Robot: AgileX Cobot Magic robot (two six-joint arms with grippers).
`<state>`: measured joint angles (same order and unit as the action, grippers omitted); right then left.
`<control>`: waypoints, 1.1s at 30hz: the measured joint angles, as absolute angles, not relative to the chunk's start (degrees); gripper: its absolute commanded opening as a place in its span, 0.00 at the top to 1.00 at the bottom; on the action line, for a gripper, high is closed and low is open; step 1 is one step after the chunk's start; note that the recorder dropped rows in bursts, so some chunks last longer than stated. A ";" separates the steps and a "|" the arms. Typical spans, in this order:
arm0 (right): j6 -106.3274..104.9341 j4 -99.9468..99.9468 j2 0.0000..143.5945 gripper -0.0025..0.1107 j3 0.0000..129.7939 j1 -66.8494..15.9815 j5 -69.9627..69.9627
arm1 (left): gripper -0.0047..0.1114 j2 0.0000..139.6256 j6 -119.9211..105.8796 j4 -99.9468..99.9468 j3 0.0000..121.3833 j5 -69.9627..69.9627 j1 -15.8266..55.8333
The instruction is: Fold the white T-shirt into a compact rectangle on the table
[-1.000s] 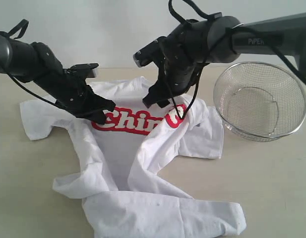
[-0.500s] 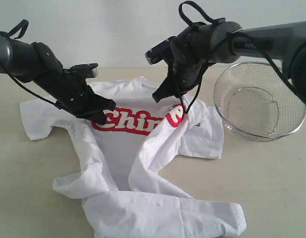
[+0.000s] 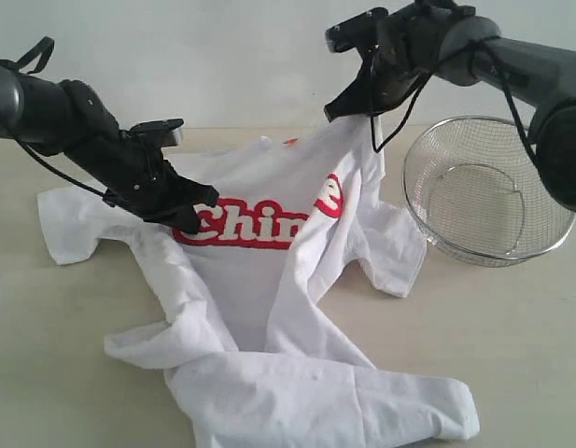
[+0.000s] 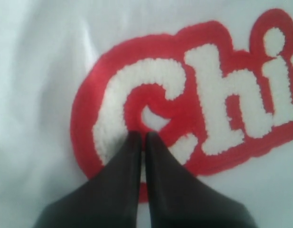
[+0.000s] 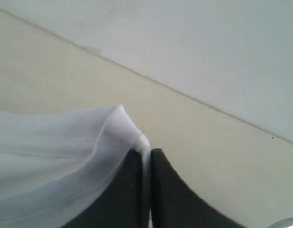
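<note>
The white T-shirt lies crumpled on the table, its red-outlined lettering facing up. My right gripper is shut on a fold of the shirt's right side and holds it raised above the table, so the cloth hangs in a steep ridge. The right wrist view shows white cloth pinched in the right gripper. My left gripper is shut, its tips resting on the letter "C". In the left wrist view the left gripper bunches no cloth.
A round wire basket stands on the table right of the shirt, close under the right arm. A small orange neck tag shows at the collar. The grey-white wall rises behind the table's far edge.
The right gripper closed on the shirt's right side and rose up and to the right, pulling the cloth and the last letters up. The left arm stayed still.
</note>
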<state>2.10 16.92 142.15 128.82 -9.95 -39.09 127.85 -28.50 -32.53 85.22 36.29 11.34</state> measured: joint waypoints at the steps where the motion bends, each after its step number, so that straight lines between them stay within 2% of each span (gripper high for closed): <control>1: 1.53 15.00 142.45 0.98 129.59 -9.25 -37.92 | 0.92 127.85 -28.00 -32.39 85.22 36.18 11.34; 9: -1.56 6.60 145.02 0.98 133.43 -5.57 -34.04 | 0.92 127.85 -21.01 -27.01 85.47 34.83 12.02; 11: -1.91 5.32 145.64 0.94 134.57 -4.51 -32.83 | 0.92 127.85 -20.63 -26.82 85.47 34.70 12.02; 14: -3.05 2.51 146.01 0.72 135.95 -3.34 -32.24 | 0.92 127.85 -20.51 -26.73 85.50 34.59 12.02; 17: -4.85 0.00 146.06 0.34 136.99 -3.09 -32.27 | 0.92 127.85 -20.41 -26.73 85.50 34.48 12.02; 18: -4.95 -0.35 146.06 0.29 137.49 -3.09 -32.71 | 0.92 127.85 -20.41 -26.73 85.50 34.48 12.02; 19: -4.81 -0.65 146.15 0.29 137.95 -3.09 -33.30 | 0.92 127.85 -20.52 -26.73 85.50 34.48 12.02; 20: -4.01 -0.84 146.15 0.33 138.75 -3.09 -34.49 | 0.92 127.75 -20.78 -26.73 85.50 34.48 12.02; 22: -2.61 -0.88 146.15 0.48 141.02 -3.09 -38.22 | 0.92 127.32 -21.75 -26.55 85.50 34.10 12.02; 24: -2.11 -0.75 146.15 0.67 143.65 -3.34 -42.91 | 0.92 126.66 -22.14 -25.83 85.60 33.81 12.02; 26: -1.74 -0.86 146.15 0.91 145.86 -3.93 -47.01 | 0.92 125.66 -22.36 -25.30 86.11 33.76 12.02; 27: -1.85 -0.86 146.15 0.98 146.82 -4.33 -48.98 | 0.92 124.92 -22.48 -25.19 86.60 33.58 12.02; 33: -3.29 -1.73 145.35 0.98 149.26 -5.82 -60.64 | 0.92 122.08 -22.58 -21.81 88.92 31.63 11.77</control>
<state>-3.29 -1.73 145.35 149.26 -5.82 -60.64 122.08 -22.58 -21.81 88.92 31.63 11.77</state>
